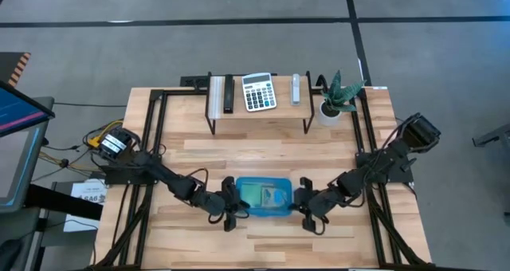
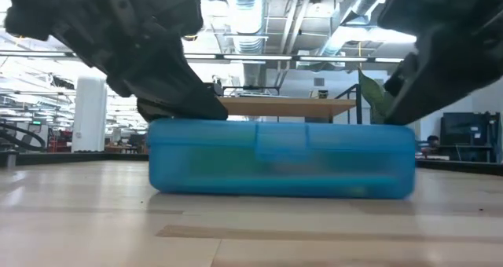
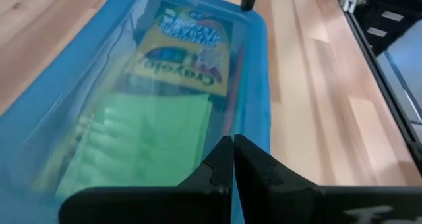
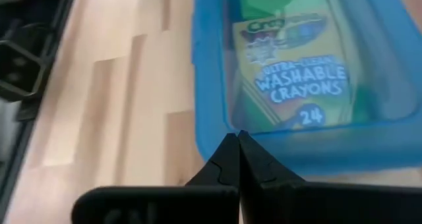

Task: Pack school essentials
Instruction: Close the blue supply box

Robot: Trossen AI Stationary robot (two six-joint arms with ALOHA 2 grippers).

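Note:
A blue see-through box (image 1: 263, 198) with its lid on lies flat on the table's near middle. Through the lid I see the yellow-green crayon box (image 4: 290, 72) (image 3: 188, 46) and the lime sticky-note pad (image 3: 145, 138). Pencils, eraser and scissors cannot be made out. My left gripper (image 1: 231, 211) (image 3: 234, 151) is shut at the box's left end. My right gripper (image 1: 307, 211) (image 4: 236, 148) is shut at its right end. In the low view both arms come down onto the box (image 2: 283, 157) from either side. My left gripper rests its shut fingertips on the lid's left end (image 2: 185, 119), near the near edge (image 3: 254, 128). It comes slanting down from the table's left. The box stays flat on the table. My right gripper meets the lid's near right corner (image 4: 217, 128) with shut fingertips, slanting down from the table's right. In the low view it reaches the lid's right end (image 2: 397, 124).
A raised shelf (image 1: 259, 111) at the far edge carries the grey-white calculator (image 1: 258, 92) and some bars. The small potted plant (image 1: 339, 100) stands to its right. Black frame rails (image 1: 151, 143) run along both table sides. Bare wood lies between box and shelf.

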